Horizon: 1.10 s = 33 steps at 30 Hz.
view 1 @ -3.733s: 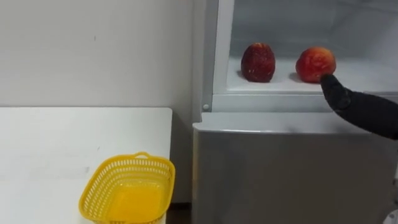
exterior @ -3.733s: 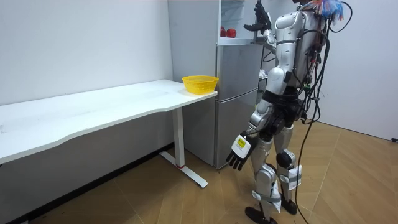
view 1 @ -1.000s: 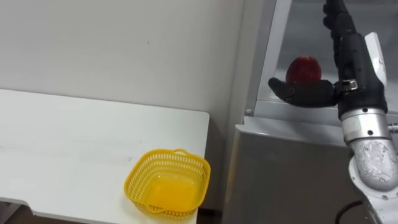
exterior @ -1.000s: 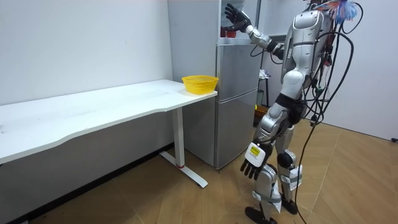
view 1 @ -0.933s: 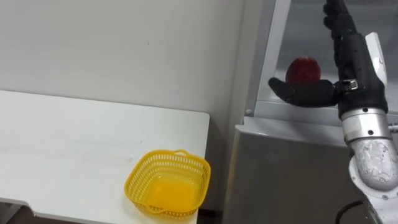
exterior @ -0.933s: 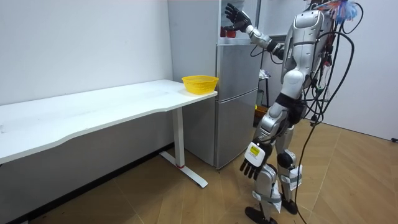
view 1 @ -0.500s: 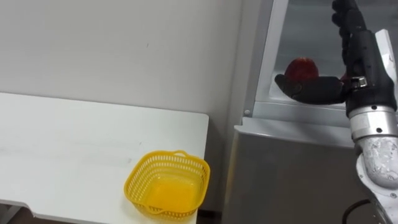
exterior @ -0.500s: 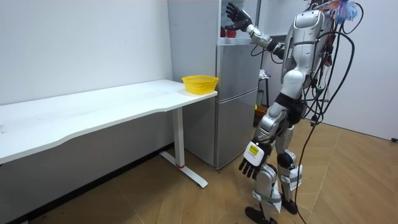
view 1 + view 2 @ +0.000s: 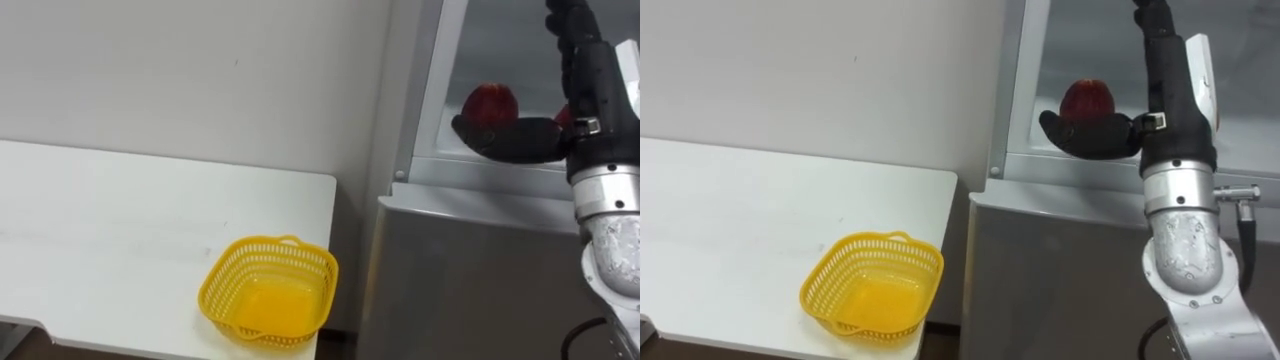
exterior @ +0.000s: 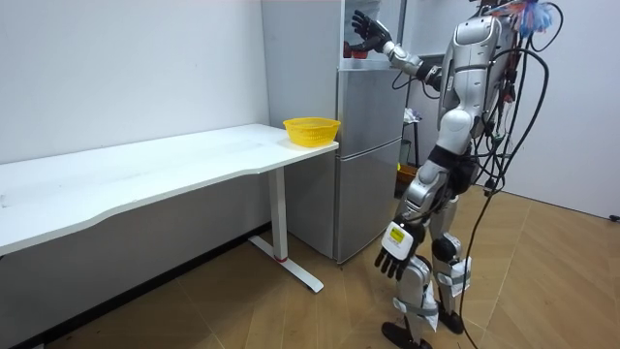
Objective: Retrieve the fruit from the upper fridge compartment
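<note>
**One open hand at the upper shelf, red fruit just behind its thumb**

Over on the left, the white table runs up to the wall. A yellow basket sits at its near right corner, close to the fridge. The fridge's upper compartment stands open above the closed lower door.

On that upper shelf sits a red fruit, upright and near the left side of the opening. The robot stands in front of the fridge with its right arm raised, and its right hand is at the shelf, to the right of the fruit. The fingers point straight up, spread and clear of the fruit. The thumb sticks out sideways to the left, low across the front of the fruit. I can't tell whether the thumb actually touches it. Nothing is curled round the fruit, which rests on the shelf.

The left hand hangs down beside the robot's leg in the room view, its fingers loose.
</note>
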{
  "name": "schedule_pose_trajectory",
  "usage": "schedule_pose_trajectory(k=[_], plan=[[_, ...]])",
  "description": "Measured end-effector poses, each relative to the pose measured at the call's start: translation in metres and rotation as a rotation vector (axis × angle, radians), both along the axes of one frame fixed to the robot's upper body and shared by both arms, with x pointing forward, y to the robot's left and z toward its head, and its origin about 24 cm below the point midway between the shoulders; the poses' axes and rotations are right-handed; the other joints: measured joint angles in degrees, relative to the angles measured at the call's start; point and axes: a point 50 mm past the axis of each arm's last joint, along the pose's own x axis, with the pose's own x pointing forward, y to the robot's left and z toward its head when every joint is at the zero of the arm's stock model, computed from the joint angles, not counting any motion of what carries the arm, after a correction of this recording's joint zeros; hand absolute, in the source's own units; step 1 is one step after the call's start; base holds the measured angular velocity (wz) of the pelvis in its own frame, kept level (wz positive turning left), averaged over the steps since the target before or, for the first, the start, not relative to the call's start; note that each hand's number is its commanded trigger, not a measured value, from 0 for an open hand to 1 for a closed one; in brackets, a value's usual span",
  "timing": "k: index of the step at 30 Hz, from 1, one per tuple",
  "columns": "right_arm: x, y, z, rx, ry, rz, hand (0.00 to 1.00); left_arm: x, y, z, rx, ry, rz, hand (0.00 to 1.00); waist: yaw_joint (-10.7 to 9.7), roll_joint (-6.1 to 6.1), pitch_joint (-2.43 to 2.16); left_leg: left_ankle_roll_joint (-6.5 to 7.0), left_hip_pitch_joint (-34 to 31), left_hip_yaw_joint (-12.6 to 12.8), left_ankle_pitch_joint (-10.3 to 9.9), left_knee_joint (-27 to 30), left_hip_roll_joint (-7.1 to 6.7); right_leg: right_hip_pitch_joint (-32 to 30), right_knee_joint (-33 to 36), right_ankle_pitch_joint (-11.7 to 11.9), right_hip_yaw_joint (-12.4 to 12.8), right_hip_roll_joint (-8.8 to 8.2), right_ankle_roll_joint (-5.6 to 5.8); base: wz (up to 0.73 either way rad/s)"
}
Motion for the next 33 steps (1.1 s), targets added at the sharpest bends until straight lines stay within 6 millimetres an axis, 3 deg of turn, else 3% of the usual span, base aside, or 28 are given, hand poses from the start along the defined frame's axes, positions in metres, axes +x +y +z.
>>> schedule_pose_trajectory(k=[7,14,20,33], plan=[[0.001,-0.001,-0.002,0.02,0.014,0.014,0.0,-0.001,0.0,0.0,0.002,0.002,0.0,0.0,-0.1,-0.16,-0.16,0.0,0.0,0.0,0.0,0.0,0.0,0.0,0.1,0.0,-0.1,0.0,0.0,0.0],[0.012,-0.007,-0.004,0.074,0.077,-0.006,0.0,-0.011,0.001,0.0,0.019,0.026,0.011,0.0,-0.1,-1.08,-0.79,-0.01,-0.1,-0.9,0.0,0.0,-0.15,0.2,0.1,0.0,-0.9,-0.01,0.0,0.04],[0.014,-0.006,-0.003,0.082,0.091,0.01,0.0,-0.015,0.003,0.0,0.026,0.053,0.004,0.0,1.3,-1.38,-0.61,-0.02,0.6,-1.0,0.0,0.1,-0.17,0.9,0.0,0.0,-1.0,-0.01,0.0,0.02],[0.027,-0.013,-0.006,0.05,0.184,0.033,0.0,-0.025,0.004,0.0,0.008,0.096,0.002,0.0,1.6,-2.01,-0.37,-0.05,0.1,-1.2,0.0,0.6,-0.13,0.9,0.1,0.0,-1.8,-0.01,0.0,0.01]])
